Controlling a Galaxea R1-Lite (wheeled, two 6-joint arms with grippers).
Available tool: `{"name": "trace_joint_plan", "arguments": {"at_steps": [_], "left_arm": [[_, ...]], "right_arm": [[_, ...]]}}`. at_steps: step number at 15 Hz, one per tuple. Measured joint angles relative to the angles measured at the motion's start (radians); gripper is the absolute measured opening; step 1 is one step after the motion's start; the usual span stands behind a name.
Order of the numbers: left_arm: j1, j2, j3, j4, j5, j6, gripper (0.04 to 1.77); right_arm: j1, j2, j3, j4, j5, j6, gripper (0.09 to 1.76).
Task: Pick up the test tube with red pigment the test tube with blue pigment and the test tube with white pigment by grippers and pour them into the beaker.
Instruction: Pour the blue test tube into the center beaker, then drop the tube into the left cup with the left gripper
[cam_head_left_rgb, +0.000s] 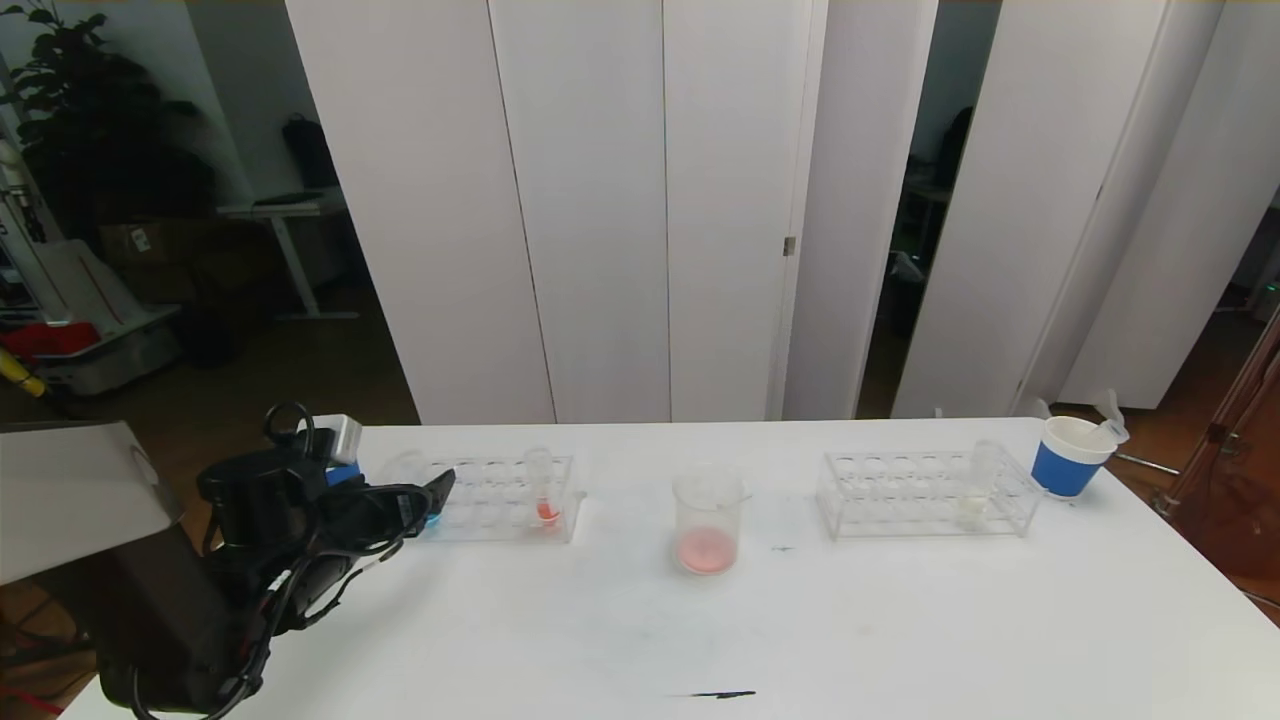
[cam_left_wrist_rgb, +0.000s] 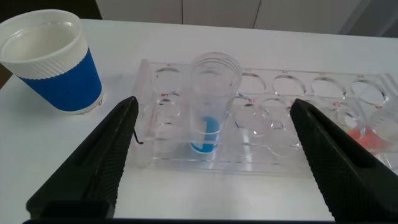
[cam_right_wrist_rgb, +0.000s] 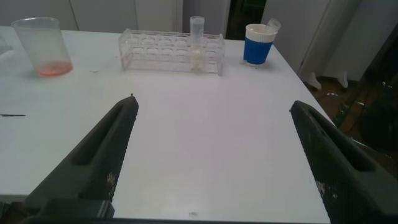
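Here, on the white worktop (cam_head_left_rgb: 900, 620): the beaker (cam_head_left_rgb: 708, 522) near the middle, upright, a shallow pink-red layer at its bottom. Toward the left edge, a clear rack (cam_head_left_rgb: 505, 497) holding the test tube with blue pigment (cam_left_wrist_rgb: 213, 102) upright in a hole near its left end, and a tube with red-orange liquid (cam_head_left_rgb: 543, 485) upright near its right end. Toward the right edge, a second clear rack (cam_head_left_rgb: 925, 492) holding the test tube with white pigment (cam_head_left_rgb: 983, 482) upright near its right end. Beside that rack, close to the far right corner, a blue-and-white paper cup (cam_head_left_rgb: 1068, 456); another such cup (cam_left_wrist_rgb: 51, 59) just beyond the left end of the left rack.

Left tool (cam_left_wrist_rgb: 211, 155) spread wide and holding nothing, level with the left rack on its near side, one finger (cam_left_wrist_rgb: 102, 162) to each side of the blue tube, neither touching tube or rack. In the head view, left arm low over the near left corner, its tip hiding the rack's left end.

Right tool (cam_right_wrist_rgb: 211, 162) likewise spread wide and empty, hovering over the bare near right part of the worktop, well apart from the right rack; outside the head view.
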Motion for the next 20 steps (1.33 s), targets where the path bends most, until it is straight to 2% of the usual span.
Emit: {"name": "trace_joint_plan", "arguments": {"at_steps": [12, 13, 14, 16, 17, 18, 19, 20], "left_arm": [[0.027, 0.097, -0.116, 0.006, 0.0, -0.016, 1.73], [0.03, 0.103, -0.122, 0.007, -0.001, -0.016, 1.59], [0.032, 0.108, -0.127, 0.008, -0.007, -0.013, 1.31], [0.029, 0.117, -0.132, 0.006, -0.015, -0.01, 0.49], [0.033, 0.12, -0.135, 0.007, -0.018, -0.008, 0.41], [0.032, 0.122, -0.137, 0.006, -0.019, -0.006, 0.63], [0.034, 0.123, -0.138, 0.007, -0.02, -0.006, 0.67], [0.032, 0.124, -0.138, 0.008, -0.019, -0.006, 0.57]], "right_arm": [[0.0, 0.0, 0.0, 0.0, 0.0, 0.0, 1.75], [0.0, 0.0, 0.0, 0.0, 0.0, 0.0, 1.75], [0.0, 0.0, 0.0, 0.0, 0.0, 0.0, 1.75], [0.0, 0.0, 0.0, 0.0, 0.001, 0.0, 1.75], [0.0, 0.0, 0.0, 0.001, -0.001, 0.0, 1.75], [0.0, 0.0, 0.0, 0.0, 0.0, 0.0, 1.75], [-0.001, 0.0, 0.0, 0.0, 0.0, 0.0, 1.75], [0.0, 0.0, 0.0, 0.0, 0.001, 0.0, 1.75]]}}
